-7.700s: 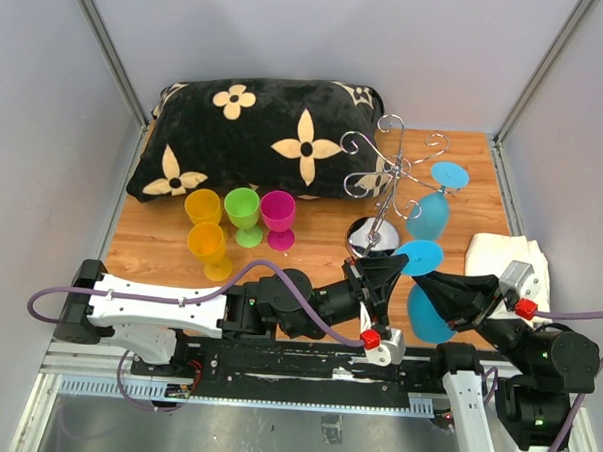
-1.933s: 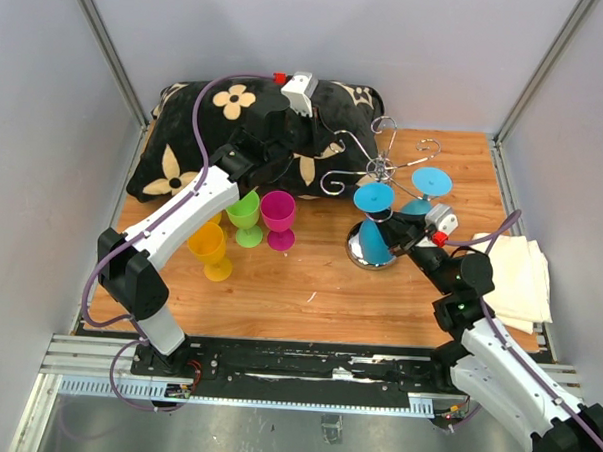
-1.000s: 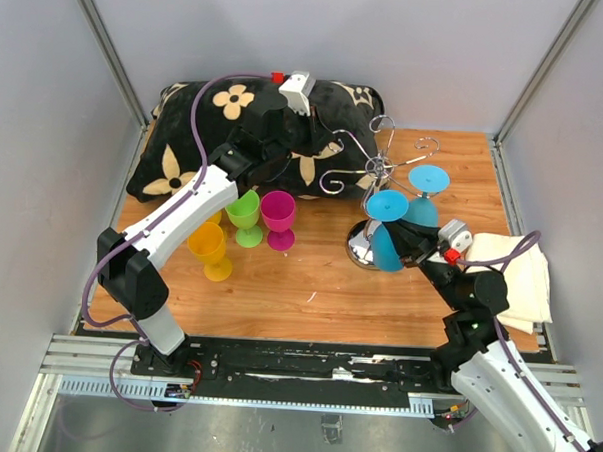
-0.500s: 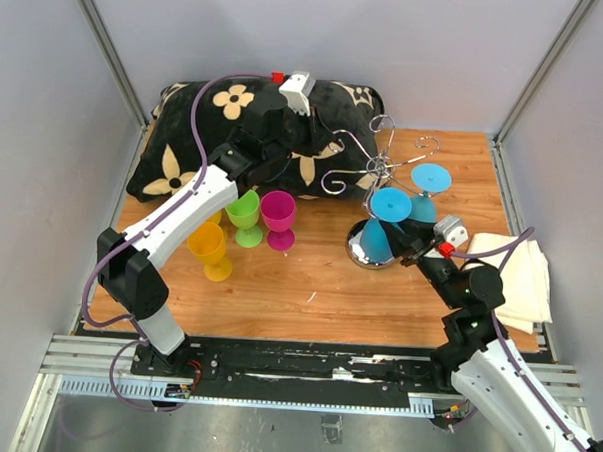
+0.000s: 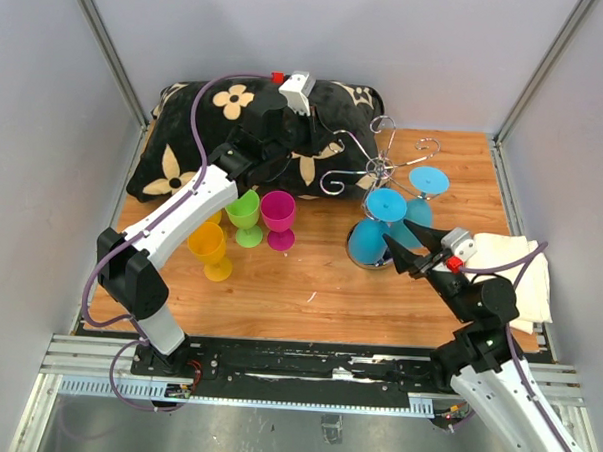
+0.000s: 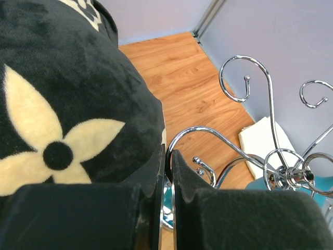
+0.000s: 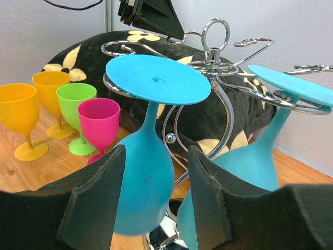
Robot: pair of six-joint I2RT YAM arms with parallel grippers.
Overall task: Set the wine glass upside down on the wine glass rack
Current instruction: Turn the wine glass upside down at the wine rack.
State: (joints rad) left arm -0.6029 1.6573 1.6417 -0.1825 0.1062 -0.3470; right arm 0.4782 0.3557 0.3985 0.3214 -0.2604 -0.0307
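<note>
Pillow: black plush pillow (image 5: 245,133) with cream flowers, lying left of the wine glass rack (image 5: 384,170) and behind its leftmost scroll arms.
Orange goblets: two orange goblets (image 5: 209,244) stand upright, well left of the rack.
Green goblet: the green goblet (image 5: 243,208) stands upright, left of the rack.
Pink goblet: the pink goblet (image 5: 278,212) stands upright and is the cup nearest the rack on that side.
Left gripper: the left gripper (image 6: 167,155) has its jaws pressed almost together at the rack's left side. A chrome scroll arm runs out from between the tips, so it appears pinched there.
Rack: it stands upright on the wooden table (image 5: 309,286), its round mirrored base partly hidden by blue bowls.
Wine glass: the blue wine glass (image 7: 143,182) hangs bowl-down on the rack's near side – its flat foot rests on a scroll arm.
Second glass: another blue glass (image 7: 250,166) hangs the same way on the rack's right side.
Right gripper: the right gripper (image 5: 408,259) sits just right of the rack's base. Its fingers are spread apart with the hanging bowl ahead of them, and it grips nothing.
Cloth: a folded white cloth (image 5: 515,270) lies right of the rack.
</note>
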